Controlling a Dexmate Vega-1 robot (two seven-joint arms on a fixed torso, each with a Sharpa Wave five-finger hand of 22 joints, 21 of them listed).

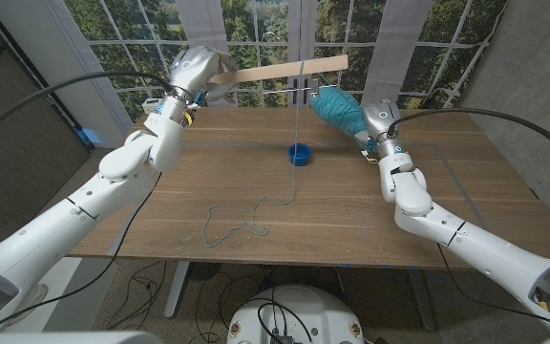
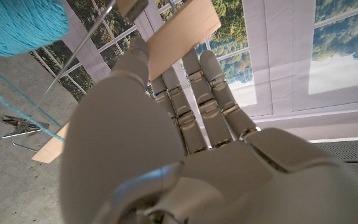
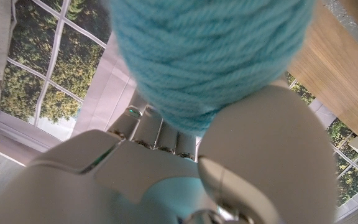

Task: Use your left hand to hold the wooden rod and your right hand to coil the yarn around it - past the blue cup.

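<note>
Wooden rod (image 1: 289, 70), teal yarn (image 1: 337, 108): unlabelled.

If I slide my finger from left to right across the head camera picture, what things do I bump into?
Left hand → loose yarn on the table → wooden rod → blue cup → yarn ball → right hand.

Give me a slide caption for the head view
Left hand holds wooden rod aloft; right hand holds teal yarn ball.
</note>
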